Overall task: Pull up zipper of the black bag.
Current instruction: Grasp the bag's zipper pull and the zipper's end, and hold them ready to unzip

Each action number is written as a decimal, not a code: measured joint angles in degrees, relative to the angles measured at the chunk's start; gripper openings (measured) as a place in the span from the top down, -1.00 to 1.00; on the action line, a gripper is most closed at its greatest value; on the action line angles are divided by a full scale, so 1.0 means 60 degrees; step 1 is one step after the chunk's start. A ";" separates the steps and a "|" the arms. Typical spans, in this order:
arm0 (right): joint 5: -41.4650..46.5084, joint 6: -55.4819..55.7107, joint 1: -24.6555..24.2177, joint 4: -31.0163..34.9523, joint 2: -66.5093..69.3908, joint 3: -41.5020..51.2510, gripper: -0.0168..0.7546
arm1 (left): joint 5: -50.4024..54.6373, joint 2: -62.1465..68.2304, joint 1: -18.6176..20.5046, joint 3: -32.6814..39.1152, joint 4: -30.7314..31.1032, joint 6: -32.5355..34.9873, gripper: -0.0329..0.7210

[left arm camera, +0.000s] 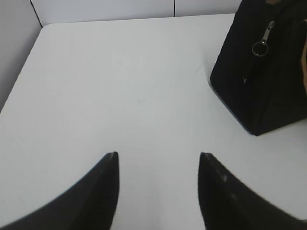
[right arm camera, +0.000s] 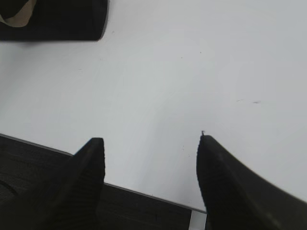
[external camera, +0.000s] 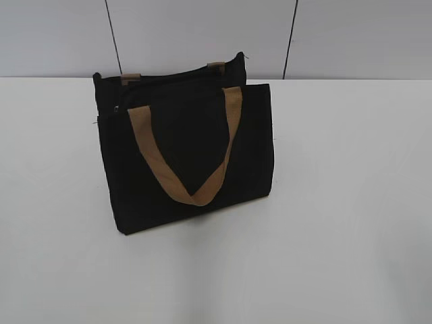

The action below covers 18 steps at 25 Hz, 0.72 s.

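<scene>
exterior view: the black bag (external camera: 189, 155) stands upright on the white worktop (external camera: 351, 223), left of the middle and toward the back, near the grey wall panels (external camera: 202, 34). one tan strap handle (external camera: 185, 158) hangs down its front face in a v shape, and the ends of a second strap (external camera: 216, 65) peek over the top edge. no arm shows here.

left wrist view: the left end effector (left arm camera: 158, 155) hovers over bare worktop with its two dark fingers spread wide, pinching nothing. the bag's narrow end fills the upper right corner, well apart from the fingers. the zipper (left arm camera: 263, 42), a silvery tab with a ring, hangs on that end near the top.

right wrist view: the right end effector (right arm camera: 149, 140) is also spread and holds nothing, sitting above the worktop's near edge. only a bottom corner of the bag appears at upper left, well apart.
</scene>
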 joint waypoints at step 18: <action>0.0000 0.0000 0.0000 0.0000 0.0000 0.0000 -0.24 | 0.0000 0.0000 0.0000 0.0000 0.0000 0.0000 -0.14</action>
